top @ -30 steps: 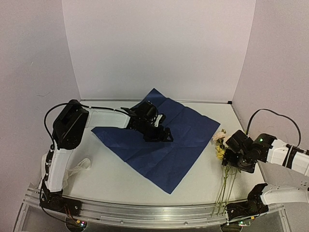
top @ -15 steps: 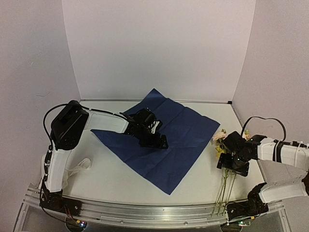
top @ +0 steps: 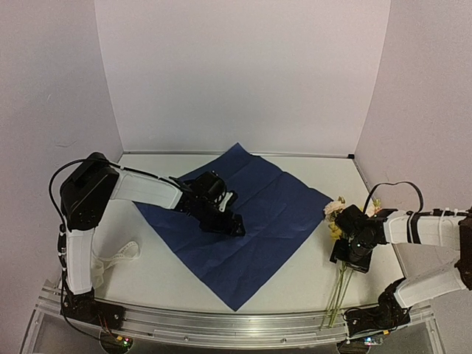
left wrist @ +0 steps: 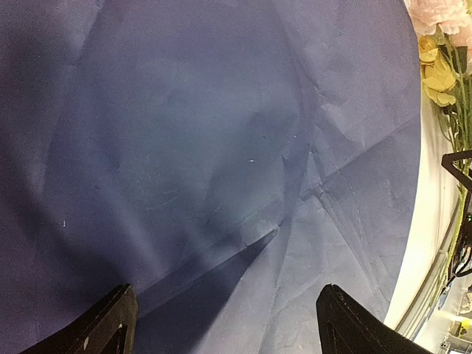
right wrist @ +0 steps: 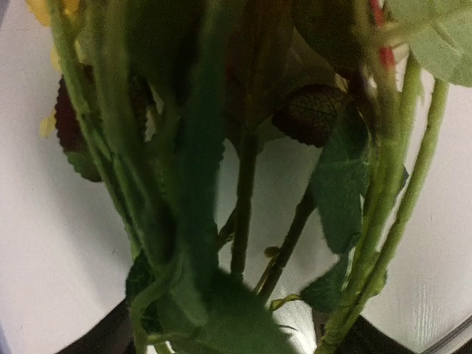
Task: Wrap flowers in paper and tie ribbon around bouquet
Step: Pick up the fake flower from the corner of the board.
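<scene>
A large dark-blue sheet of paper (top: 273,214) lies creased and flat on the white table. My left gripper (top: 230,223) is low over its middle and open. In the left wrist view the paper (left wrist: 221,147) fills the frame, with nothing between the wide-apart fingertips of the left gripper (left wrist: 228,335). The flowers (top: 336,209), pink, cream and yellow, lie at the right with thin stems running toward the near edge. My right gripper (top: 348,258) is down over those stems, jaws apart on either side of the green stems and leaves (right wrist: 243,192). An off-white ribbon (top: 122,254) lies loose at the near left.
White walls close in the table at the back and both sides. An aluminium rail (top: 221,324) runs along the near edge by the arm bases. In the left wrist view the flower heads (left wrist: 441,44) sit just past the paper's right edge.
The left gripper slid toward the near left and the paper shifted with it. The right arm came down and left onto the flower stems, its jaws narrowing somewhat.
</scene>
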`<action>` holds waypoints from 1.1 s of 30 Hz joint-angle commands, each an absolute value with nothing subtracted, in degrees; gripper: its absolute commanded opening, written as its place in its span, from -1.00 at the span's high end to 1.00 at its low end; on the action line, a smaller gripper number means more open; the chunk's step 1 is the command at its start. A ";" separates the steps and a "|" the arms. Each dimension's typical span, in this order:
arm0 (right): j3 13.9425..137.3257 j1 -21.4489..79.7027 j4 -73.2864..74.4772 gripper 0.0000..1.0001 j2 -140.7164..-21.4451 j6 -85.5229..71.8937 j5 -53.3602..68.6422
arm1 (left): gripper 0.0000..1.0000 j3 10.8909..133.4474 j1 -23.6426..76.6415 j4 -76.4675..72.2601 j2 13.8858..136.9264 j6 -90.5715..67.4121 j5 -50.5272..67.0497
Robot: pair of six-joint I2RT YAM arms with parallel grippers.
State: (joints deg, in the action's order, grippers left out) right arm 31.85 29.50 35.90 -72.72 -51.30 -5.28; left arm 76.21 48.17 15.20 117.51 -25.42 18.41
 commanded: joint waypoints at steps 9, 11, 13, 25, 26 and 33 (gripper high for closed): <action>31.80 29.20 34.17 0.44 -73.47 -50.92 -5.85 | -0.73 69.90 50.04 17.73 116.14 -30.44 20.14; 32.01 29.23 34.24 0.63 -73.39 -50.53 -5.74 | -0.73 69.00 50.41 17.20 115.83 -31.38 20.20; 32.34 29.26 34.40 0.83 -73.26 -50.20 -5.72 | -0.73 68.07 50.68 16.68 115.43 -32.18 20.33; 42.25 29.23 46.99 1.00 -64.09 -46.04 -11.81 | -0.72 63.47 51.15 17.88 112.60 -31.11 19.60; 44.02 29.21 47.96 1.00 -63.75 -45.72 -11.77 | -0.72 63.36 51.15 18.20 112.47 -30.95 19.48; 54.82 29.66 49.00 1.00 -67.94 -45.15 -7.57 | -0.72 62.75 51.15 18.98 110.34 -30.01 19.97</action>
State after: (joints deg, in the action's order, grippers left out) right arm 48.16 29.50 47.74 -65.45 -46.39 -7.73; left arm 65.95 50.85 10.56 111.12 -30.05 19.90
